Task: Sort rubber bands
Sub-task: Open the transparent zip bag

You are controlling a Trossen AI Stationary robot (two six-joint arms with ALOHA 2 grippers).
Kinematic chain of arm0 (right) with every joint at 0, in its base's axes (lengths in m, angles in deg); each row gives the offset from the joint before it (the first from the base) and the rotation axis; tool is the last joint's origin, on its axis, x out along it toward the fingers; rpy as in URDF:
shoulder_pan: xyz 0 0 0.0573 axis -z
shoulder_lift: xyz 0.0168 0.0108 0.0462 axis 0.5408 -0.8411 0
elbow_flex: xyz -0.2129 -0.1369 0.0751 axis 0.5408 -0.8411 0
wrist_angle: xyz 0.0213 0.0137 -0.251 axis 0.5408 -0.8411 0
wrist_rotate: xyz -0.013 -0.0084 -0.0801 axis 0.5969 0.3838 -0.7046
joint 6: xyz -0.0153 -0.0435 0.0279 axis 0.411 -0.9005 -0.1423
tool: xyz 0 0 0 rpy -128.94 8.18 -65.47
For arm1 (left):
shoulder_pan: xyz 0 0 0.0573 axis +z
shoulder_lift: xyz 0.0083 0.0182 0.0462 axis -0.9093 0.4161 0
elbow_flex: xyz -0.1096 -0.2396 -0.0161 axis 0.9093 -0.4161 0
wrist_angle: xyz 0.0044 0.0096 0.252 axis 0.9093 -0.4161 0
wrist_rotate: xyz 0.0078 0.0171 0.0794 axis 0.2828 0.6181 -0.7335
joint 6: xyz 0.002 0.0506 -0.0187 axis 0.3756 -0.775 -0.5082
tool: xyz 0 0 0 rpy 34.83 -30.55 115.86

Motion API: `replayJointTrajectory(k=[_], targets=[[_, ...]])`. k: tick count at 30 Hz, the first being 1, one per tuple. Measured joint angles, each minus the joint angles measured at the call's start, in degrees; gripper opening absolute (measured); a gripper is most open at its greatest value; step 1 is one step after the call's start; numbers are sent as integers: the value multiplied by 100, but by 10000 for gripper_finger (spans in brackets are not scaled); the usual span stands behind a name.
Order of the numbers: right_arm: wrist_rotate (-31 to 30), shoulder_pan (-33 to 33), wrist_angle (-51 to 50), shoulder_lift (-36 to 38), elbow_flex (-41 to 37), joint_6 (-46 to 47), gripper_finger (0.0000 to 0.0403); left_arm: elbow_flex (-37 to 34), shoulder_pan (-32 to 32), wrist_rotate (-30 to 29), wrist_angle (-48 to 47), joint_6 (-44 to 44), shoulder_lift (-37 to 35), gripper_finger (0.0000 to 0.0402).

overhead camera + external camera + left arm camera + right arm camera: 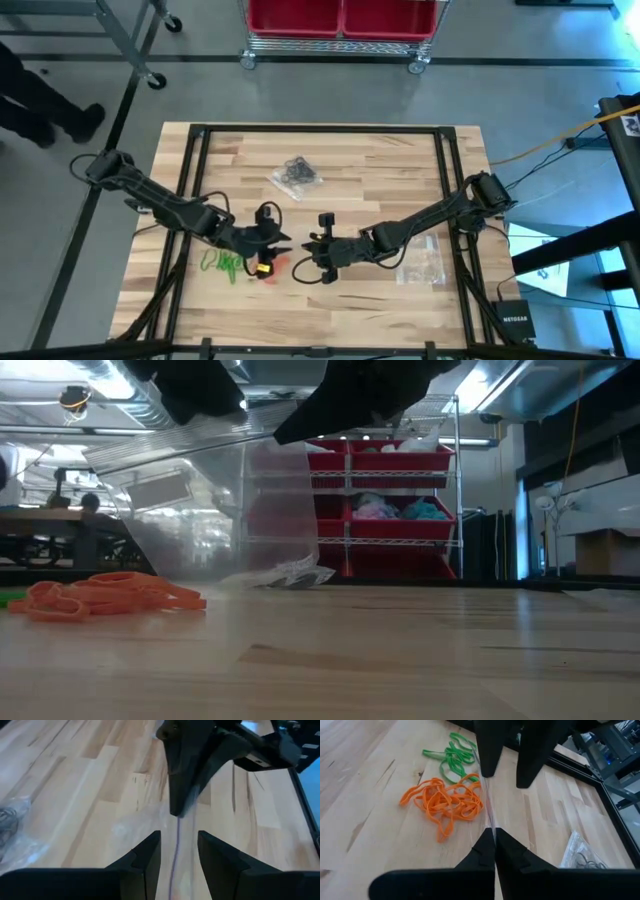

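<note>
Tabletop (380, 160): light wooden slats; both arms reach in toward its near-centre, well apart from the bag with black bands farther out.
Clear plastic bag (270, 510): held up by the right hand alone, hanging below the left; in the wrist views it shows as an edge running from the right hand toward the left.
Bag with black bands (296, 176): lies flat toward the far side of the tabletop, apart from both arms.
Second clear bag (421, 264): lies by the right arm, contents too small to tell.
Orange rubber bands (445, 802): loose heap on the tabletop, just beside the held bag, on the left arm's side.
Green rubber bands (452, 755): smaller heap just beyond the orange one, the two heaps touching or nearly so.
Left hand (178, 855): fingers partly apart, the bag's edge passing below them; they do not pinch it.
Right hand (494, 847): fingers pressed fully together on the bag's edge.
Key relation: the orange heap lies nearer the left hand than the right; judged, the bag mouth must come to that side.
</note>
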Motion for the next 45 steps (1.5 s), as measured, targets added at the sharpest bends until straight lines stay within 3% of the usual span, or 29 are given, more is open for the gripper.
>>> replayJointTrajectory(k=[45], targets=[[-9,-2,93,-2,0,2,0,-4,75,-21,247,-351,361,122]])
